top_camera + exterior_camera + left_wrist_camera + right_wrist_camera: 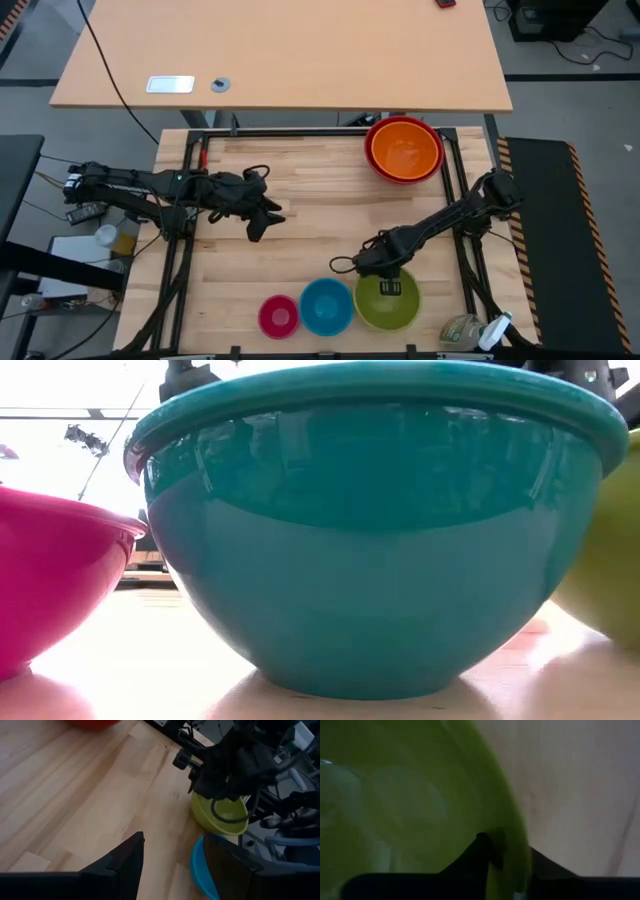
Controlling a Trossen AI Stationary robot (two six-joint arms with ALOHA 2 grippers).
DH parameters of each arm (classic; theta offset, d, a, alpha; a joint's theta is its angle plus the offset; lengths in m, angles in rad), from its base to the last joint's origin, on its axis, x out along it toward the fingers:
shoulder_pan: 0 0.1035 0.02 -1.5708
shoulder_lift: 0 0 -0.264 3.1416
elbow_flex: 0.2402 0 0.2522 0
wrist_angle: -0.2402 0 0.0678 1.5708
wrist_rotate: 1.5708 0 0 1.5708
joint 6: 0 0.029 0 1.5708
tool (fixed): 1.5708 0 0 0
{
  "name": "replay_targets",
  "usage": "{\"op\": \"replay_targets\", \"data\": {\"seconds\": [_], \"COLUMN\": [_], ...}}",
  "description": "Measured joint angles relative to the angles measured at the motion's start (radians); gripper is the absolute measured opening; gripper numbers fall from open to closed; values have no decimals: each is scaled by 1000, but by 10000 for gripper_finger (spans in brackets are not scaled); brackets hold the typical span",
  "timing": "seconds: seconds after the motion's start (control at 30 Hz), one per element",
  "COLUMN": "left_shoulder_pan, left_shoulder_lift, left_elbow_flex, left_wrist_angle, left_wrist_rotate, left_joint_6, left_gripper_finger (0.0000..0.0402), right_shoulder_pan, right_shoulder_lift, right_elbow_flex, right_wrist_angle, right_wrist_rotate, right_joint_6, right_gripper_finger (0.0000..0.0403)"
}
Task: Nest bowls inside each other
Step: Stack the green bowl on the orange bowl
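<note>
Three bowls stand in a row along the table's near edge: pink (pixel 279 316), blue (pixel 326 306) and lime green (pixel 388 302). At the far right, the orange bowl (pixel 404 150) sits inside the red bowl (pixel 372 152). My right gripper (pixel 389 283) points down at the green bowl's far rim and is shut on it. My left gripper (pixel 262 215) hangs open over the bare wood at centre left, holding nothing. The low view is filled by the blue bowl (pixel 370 530), with the pink (pixel 50 570) and green (pixel 610 570) bowls at its sides. My right gripper (pixel 512 852) has the green bowl's rim (pixel 517 827) on its far side. One finger (pixel 480 855) is inside the bowl and the other (pixel 545 865) is outside. The fingers come from above, pointing down. The bowl stands upright on the table (pixel 222 815).
Black frame rails (pixel 455 180) run along the table's sides. A clear bottle (pixel 465 330) lies at the near right corner. Bare wood (pixel 320 200) lies open in the middle. A second table behind holds a white device (pixel 170 85) and a small ring (pixel 220 84).
</note>
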Motion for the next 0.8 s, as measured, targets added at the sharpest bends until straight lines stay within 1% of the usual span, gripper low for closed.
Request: {"op": "replay_targets", "data": {"seconds": [0.07,0.13,0.3,0.4,0.5,0.6,0.7,0.8], "left_shoulder_pan": [-1,-1,2,2,2,2,2,2], "left_shoulder_lift": [0,0,0,0,0,0,1,1], "left_elbow_flex": [0,0,0,0,0,0,0,0], "left_wrist_angle": [0,-1,0,0,2,29,84,154], "left_wrist_rotate": [1,-1,-6,-7,-8,-15,-47,-111], "left_joint_6": [-1,-1,0,1,16,17,23,46], "left_gripper_finger": [206,206,206,206,206,206,206,206], "right_shoulder_pan": [-15,-35,-120,-203,-303,-428,-577,-749], "right_shoulder_lift": [-29,-68,-170,-232,-292,-366,-439,-499], "right_elbow_flex": [-1,-2,-7,-8,-8,-8,-8,-8], "right_wrist_angle": [-20,-61,-178,-187,-187,-183,-177,-170], "right_wrist_rotate": [-24,-3,77,77,84,133,164,168], "right_joint_6": [-3,-6,-25,-37,-68,-81,-91,-96], "right_gripper_finger": [28,14,14,14,14,14,14,14]}}
